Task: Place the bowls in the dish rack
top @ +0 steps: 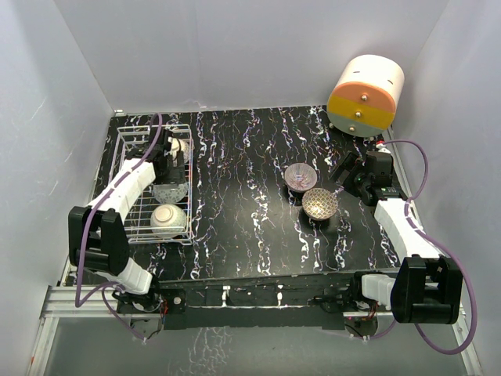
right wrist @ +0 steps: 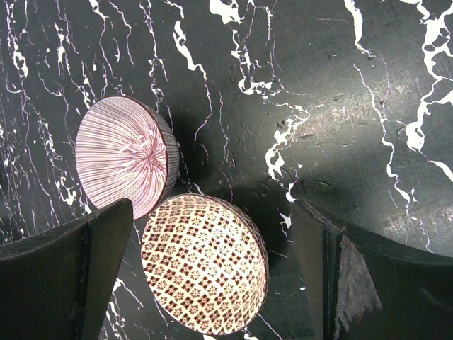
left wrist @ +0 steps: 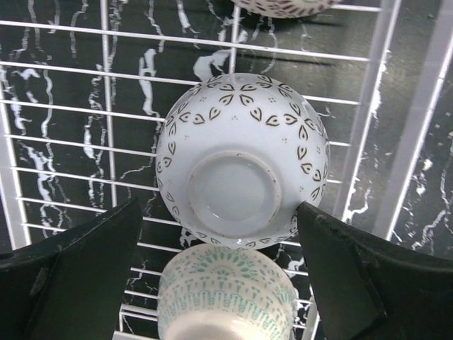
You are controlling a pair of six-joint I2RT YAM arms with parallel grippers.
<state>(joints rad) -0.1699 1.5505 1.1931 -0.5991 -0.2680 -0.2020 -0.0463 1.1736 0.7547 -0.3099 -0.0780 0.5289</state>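
Left claw (left wrist: 218,209) spreads wide around the upturned bowl (left wrist: 244,159) in the dish rack (left wrist: 368,120): lift vertically. Right claw (right wrist: 212,205), also wide: centre on the brown-gold bowl (right wrist: 205,263).

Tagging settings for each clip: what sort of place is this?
Likely a lab test booth, not a kitchen: plain white walls box in a black marbled table, and two robot arms are bolted to its near edge.
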